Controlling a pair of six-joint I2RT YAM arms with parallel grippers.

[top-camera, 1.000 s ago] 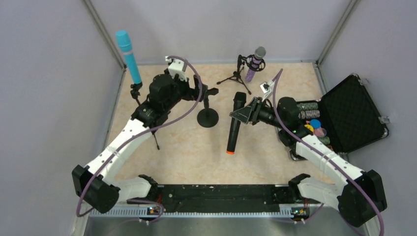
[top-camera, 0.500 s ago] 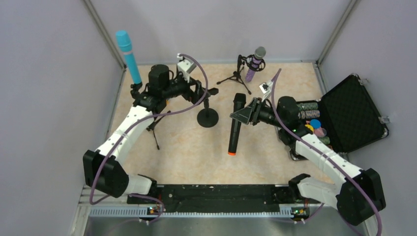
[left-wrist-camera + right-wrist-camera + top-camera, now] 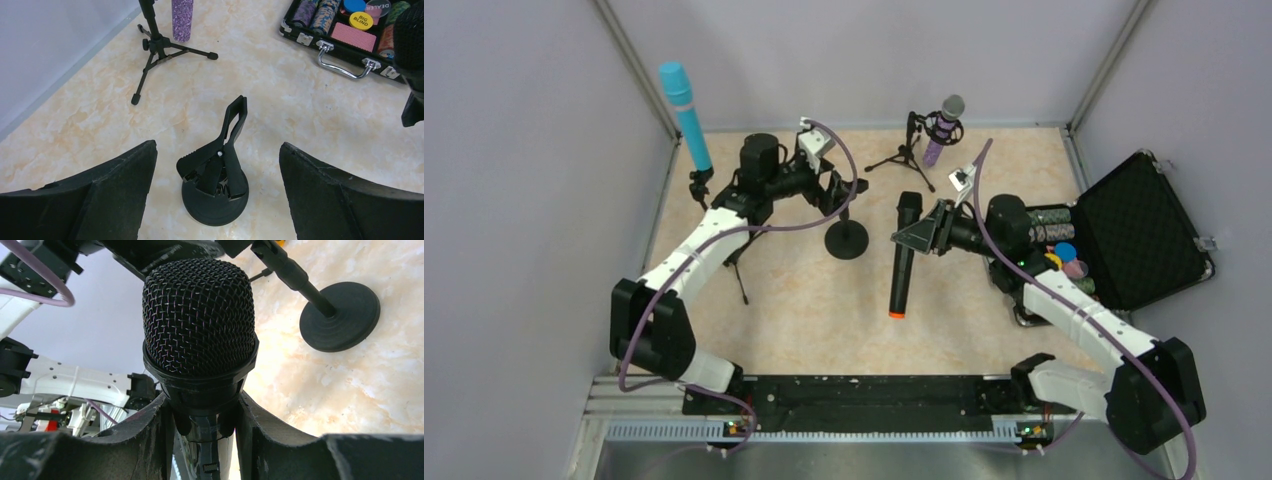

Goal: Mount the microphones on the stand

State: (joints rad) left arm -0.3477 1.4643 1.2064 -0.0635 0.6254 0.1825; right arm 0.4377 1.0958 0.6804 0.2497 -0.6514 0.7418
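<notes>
- Light blue microphone (image 3: 686, 115) is standing upright in its holder (image 3: 699, 182) at the far left corner of the worktop (image 3: 824, 310). This one looks done.
- Left tool (image 3: 216, 147), jaws wide and empty, is hovering over the round-base stand (image 3: 215, 200) near mid-worktop, probably to steady it. Its clip (image 3: 232, 125) is sitting empty.
- Black microphone (image 3: 902, 255) is pointing its orange end toward the near edge, just right of that stand.
- Right tool (image 3: 929, 232) is clamping it just under the head, likely ready to feed it into the clip.
- Purple microphone (image 3: 942, 125) is sitting in a tripod stand (image 3: 904, 155) at the far edge.

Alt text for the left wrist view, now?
The open left gripper hangs over an empty black clip stand with a round base. Behind, a purple microphone sits in a tripod stand; a chip case is at upper right.
</notes>
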